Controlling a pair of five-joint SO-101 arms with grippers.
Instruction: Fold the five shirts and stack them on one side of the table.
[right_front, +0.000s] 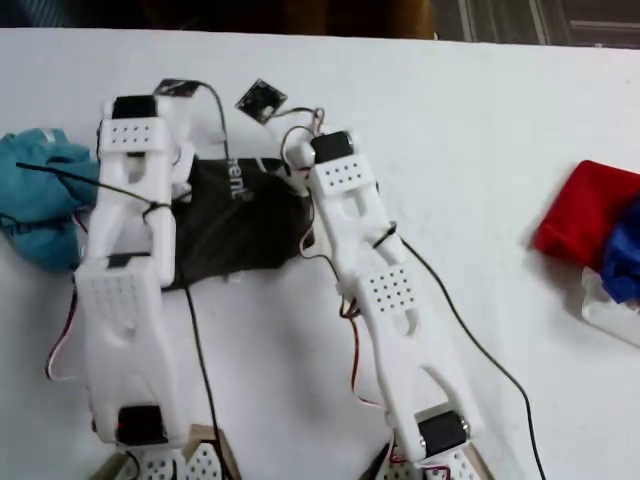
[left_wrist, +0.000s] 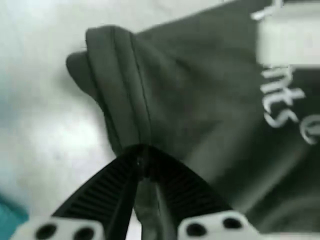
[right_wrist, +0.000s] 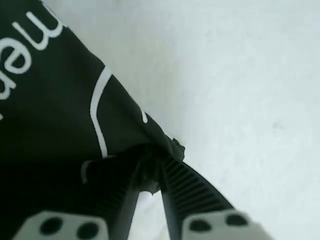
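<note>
Table (right_front: 480, 150): white; both arms reach out over it from the near edge.
Black shirt (right_front: 240, 220): lies flat between the two arms, touching both. It looks partly folded, though the arms cover its sides.
Left gripper (left_wrist: 140, 162): pressed together on a bunched, doubled edge of the black shirt, cloth caught between the fingers.
Right gripper (right_wrist: 152, 165): pinching a corner of the black shirt, with bare table just beside it.
Key relation: both pinches sit at the shirt's far edge, one on each side. The rest of the cloth lies back from the grippers toward the arm bases, and the held edge runs across from arm to arm.
Next move (judgement): the far edge likely needs carrying back over the body, both arms together so the fold stays square.
Teal shirt (right_front: 40, 190): crumpled on the left side, just beside the left arm.
Red shirt (right_front: 585, 215): bunched at the right edge, well apart from the arms.
Blue shirt (right_front: 625, 250): touching the red one, cut off by the frame.
Progress (judgement): early; no stack shows.
</note>
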